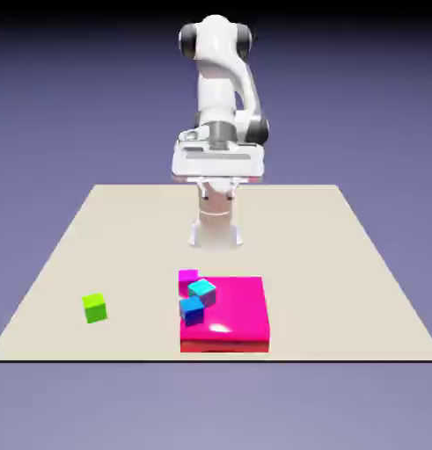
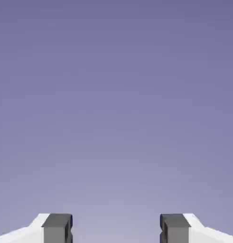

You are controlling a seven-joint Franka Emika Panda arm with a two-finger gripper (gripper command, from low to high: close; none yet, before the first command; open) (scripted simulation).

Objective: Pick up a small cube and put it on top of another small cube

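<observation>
So in the exterior view the white arm (image 1: 221,83) is folded up high over its base at the far edge of the beige tabletop (image 1: 342,264), nowhere near any of the blocks. The claw (image 1: 217,183) sits under the flat white hand piece, well above the surface, and from this angle you can't really make out the fingers.

The small lime-green cube (image 1: 95,308) is sitting by itself on the tabletop toward the exterior view's left, close to the near edge, flat on the surface and well apart from everything else. Over toward the middle-right there's a flat magenta slab (image 1: 232,316) lying on the tabletop. On the slab's left part there's a little pile: a cyan cube (image 1: 202,291) resting tilted, a blue cube (image 1: 192,309) just in front of and below it, touching it, and a small magenta cube (image 1: 187,277) peeking out behind the cyan one. Hard to say exactly how they're leaning on each other.

Hand view is basically nothing but the plain blue-violet backdrop. The two grey fingertips (image 2: 57,228) poke up from the bottom edge, set wide apart with only empty backdrop between them, so the claw is spread open and gripping nothing.
</observation>
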